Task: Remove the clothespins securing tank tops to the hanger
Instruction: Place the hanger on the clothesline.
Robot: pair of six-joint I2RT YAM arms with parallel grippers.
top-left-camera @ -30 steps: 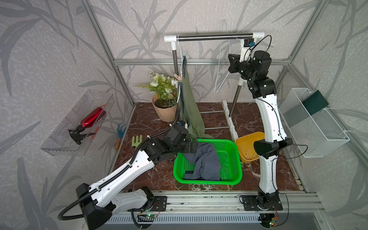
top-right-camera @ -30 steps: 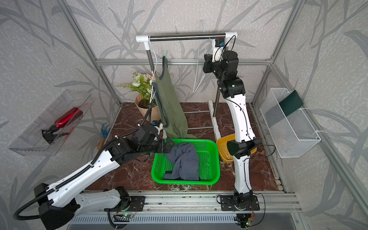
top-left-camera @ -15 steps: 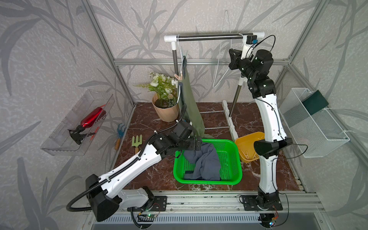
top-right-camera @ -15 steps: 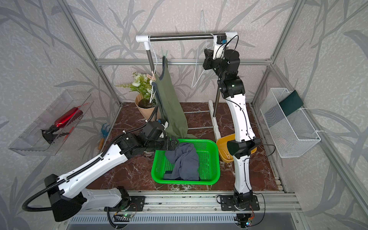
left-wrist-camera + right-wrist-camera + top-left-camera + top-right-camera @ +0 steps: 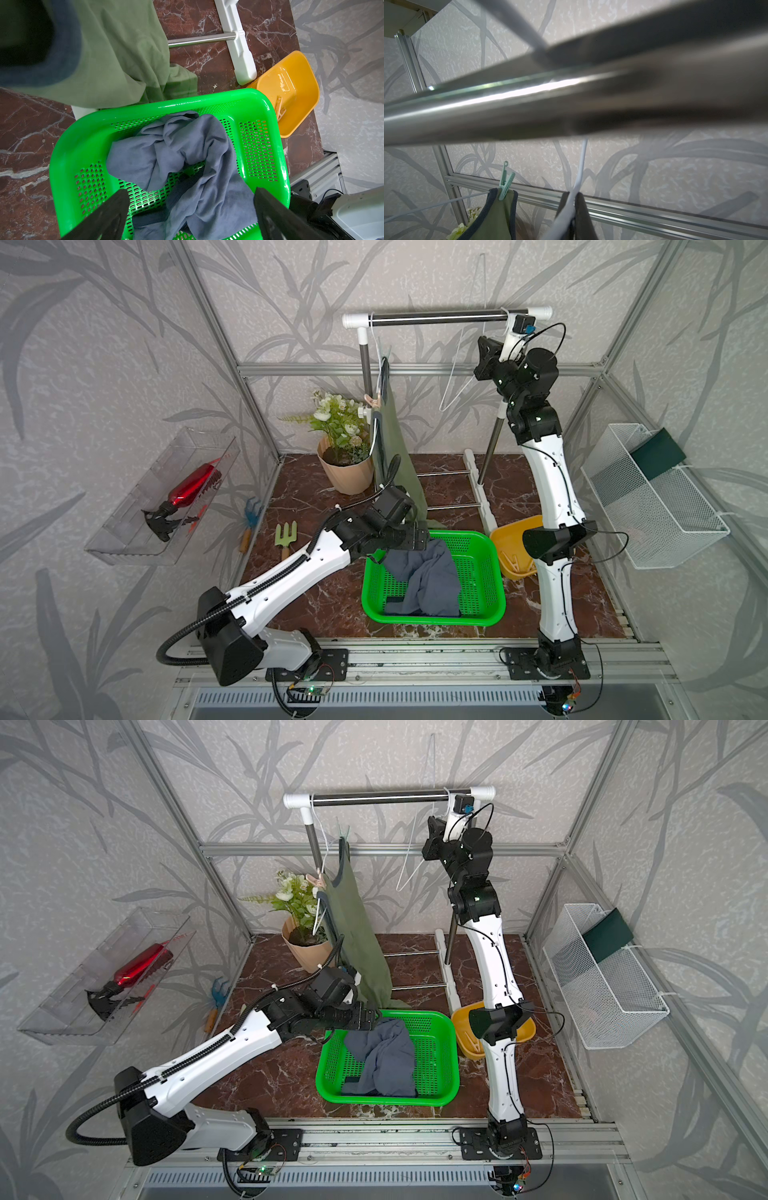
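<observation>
Marble floor (image 5: 316,605) same; left gripper (image 5: 420,537) advanced over basket (image 5: 432,620)

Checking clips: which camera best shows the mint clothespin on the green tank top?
Right wrist view: mint clothespin close and sharp on the green tank top. Both top views show a faint sliver; left wrist misses it.

The left tool (image 5: 422,538) has reached over the green basket (image 5: 497,572); the right tool (image 5: 483,351) has lifted the hanger (image 5: 443,406) higher.
</observation>
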